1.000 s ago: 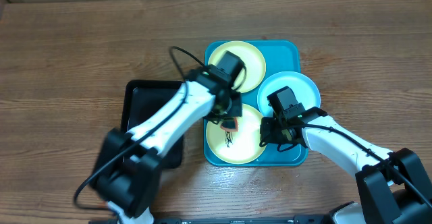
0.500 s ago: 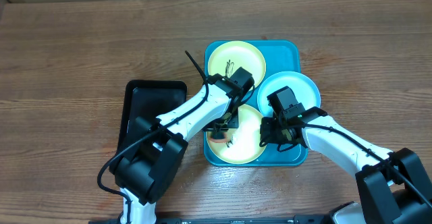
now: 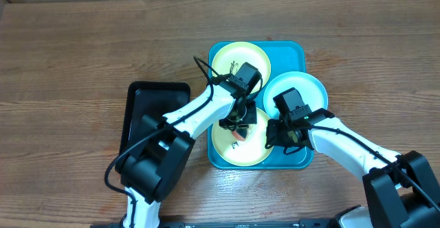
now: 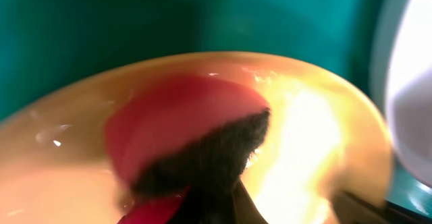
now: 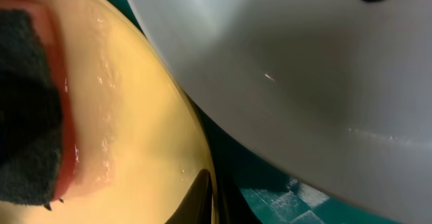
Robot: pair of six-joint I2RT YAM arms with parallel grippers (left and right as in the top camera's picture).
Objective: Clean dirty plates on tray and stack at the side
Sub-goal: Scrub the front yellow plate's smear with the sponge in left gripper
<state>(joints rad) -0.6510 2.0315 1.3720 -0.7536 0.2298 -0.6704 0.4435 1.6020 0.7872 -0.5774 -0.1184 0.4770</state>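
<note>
The turquoise tray (image 3: 292,51) holds three plates. The far yellow plate (image 3: 253,58) bears a dark scribble. The pale blue plate (image 3: 309,85) has a dark mark in the right wrist view (image 5: 283,62). My left gripper (image 3: 238,126) is shut on a red sponge (image 3: 237,134) with a dark scouring face and presses it on the near yellow plate (image 3: 240,152). The left wrist view shows the sponge (image 4: 189,129) flat on that plate (image 4: 310,136). My right gripper (image 3: 278,136) is shut on the near plate's right rim (image 5: 128,116), one finger (image 5: 209,190) over the edge.
A smaller black tray (image 3: 155,111) lies left of the turquoise tray, under my left arm. The wooden table (image 3: 82,49) surrounds both. The plates sit close together, the blue plate's edge near the near yellow plate.
My left gripper has swept the sponge rightward and back over the near yellow plate. The scribble seen on that plate earlier now shows only as a small trace. The right arm has stayed put.
</note>
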